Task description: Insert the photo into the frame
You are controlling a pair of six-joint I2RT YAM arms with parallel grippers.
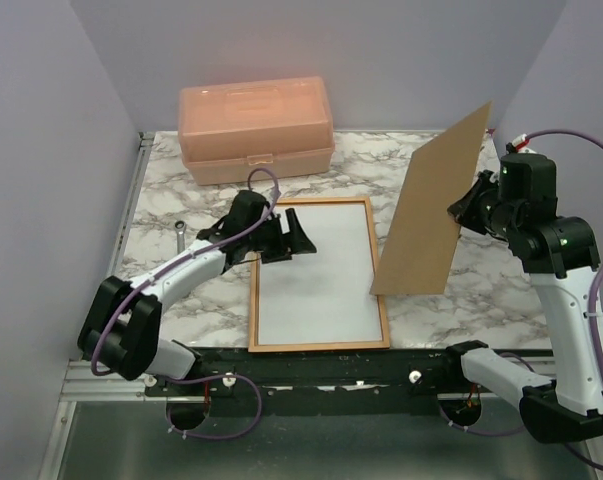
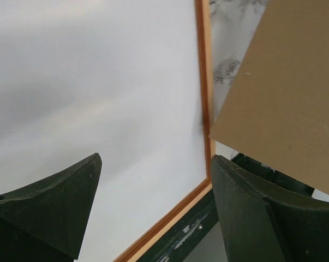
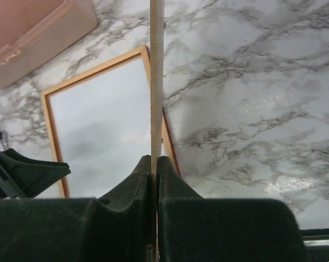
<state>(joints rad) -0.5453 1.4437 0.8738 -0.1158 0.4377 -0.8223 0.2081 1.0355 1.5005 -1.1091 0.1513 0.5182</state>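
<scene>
left pincer [image 1: 288, 244]: jaws thrown wide, nothing between them, hovering low over the upper left part of the photo [image 1: 321, 275] (the wrist view shows bare white paper right across the gap).
right pincer [image 3: 155, 164]: clamped tight on the thin edge of the brown backing board [image 1: 431, 205], one finger pressed flat on each face.
backing board: up in the air and standing on edge, tilted, with its top corner leaning towards the far right. Its lower corner comes down just beside the right rail of the frame [image 1: 319, 347]. Whether that corner touches the desk, I cannot tell.
photo: lying flat with its plain white back up, inside the frame, filling the opening from rail to rail.
frame: flat on the marble desk [image 1: 181, 190], in the middle, long sides running away from the arms. Its near rail sits right at the desk's front edge, and the pale orange-tan wood shows all round the white sheet.
peach plastic box [image 1: 256, 130]: lid shut, latch facing the arms, at the far side of the desk behind the frame and apart from it.
small metal tool [image 1: 181, 232]: on the marble left of the frame, close by the left arm, too small to name for sure.
</scene>
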